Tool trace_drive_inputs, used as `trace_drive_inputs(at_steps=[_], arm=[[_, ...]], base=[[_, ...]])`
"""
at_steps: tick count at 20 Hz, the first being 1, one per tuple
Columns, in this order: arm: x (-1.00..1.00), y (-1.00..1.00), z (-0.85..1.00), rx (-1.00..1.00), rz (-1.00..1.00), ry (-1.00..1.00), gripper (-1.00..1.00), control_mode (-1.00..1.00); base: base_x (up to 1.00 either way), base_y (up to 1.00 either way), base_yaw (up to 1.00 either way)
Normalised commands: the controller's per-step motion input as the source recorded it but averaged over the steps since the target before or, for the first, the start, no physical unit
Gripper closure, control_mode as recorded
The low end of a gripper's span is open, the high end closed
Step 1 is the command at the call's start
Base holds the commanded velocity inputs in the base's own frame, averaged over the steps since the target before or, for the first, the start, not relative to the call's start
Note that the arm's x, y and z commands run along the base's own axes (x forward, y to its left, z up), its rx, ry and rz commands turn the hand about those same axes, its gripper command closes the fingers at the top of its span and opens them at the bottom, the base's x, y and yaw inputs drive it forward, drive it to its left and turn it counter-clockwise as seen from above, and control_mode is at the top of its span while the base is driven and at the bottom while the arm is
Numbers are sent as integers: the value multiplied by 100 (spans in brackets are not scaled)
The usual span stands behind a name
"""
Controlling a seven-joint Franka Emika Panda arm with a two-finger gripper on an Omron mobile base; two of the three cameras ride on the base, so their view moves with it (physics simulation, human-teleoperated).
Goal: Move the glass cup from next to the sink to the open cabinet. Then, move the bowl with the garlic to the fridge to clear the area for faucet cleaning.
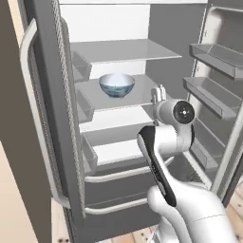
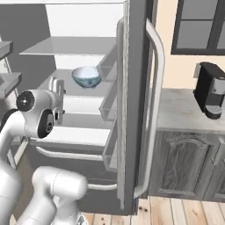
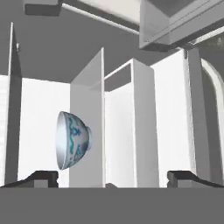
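The pale blue bowl [image 1: 116,85] [image 2: 86,76] [image 3: 72,140] stands upright on a middle shelf inside the open fridge [image 1: 57,118] [image 2: 134,88].

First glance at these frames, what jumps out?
The fridge stands wide open, white shelves bare except for the bowl sitting upright on a middle shelf. The white arm reaches toward that shelf, its pincer open and apart from the bowl, just in front of the shelf edge. In the right base view a black coffee machine sits on the counter beside the fridge.
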Motion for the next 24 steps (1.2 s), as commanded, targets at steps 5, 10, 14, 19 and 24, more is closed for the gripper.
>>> trace_drive_inputs(at_steps=[5,10,14,19,24], arm=[[0,0,0,0,0,0,-100,100],[0,0,0,0,0,0,-100,100],[0,0,0,0,0,0,-100,100],[0,0,0,0,0,0,-100,100],[0,0,0,0,0,0,-100,100]], base=[[-100,0,-20],[-100,-1,-22],[-100,0,-35],[-100,0,-61],[-61,13,-95]])
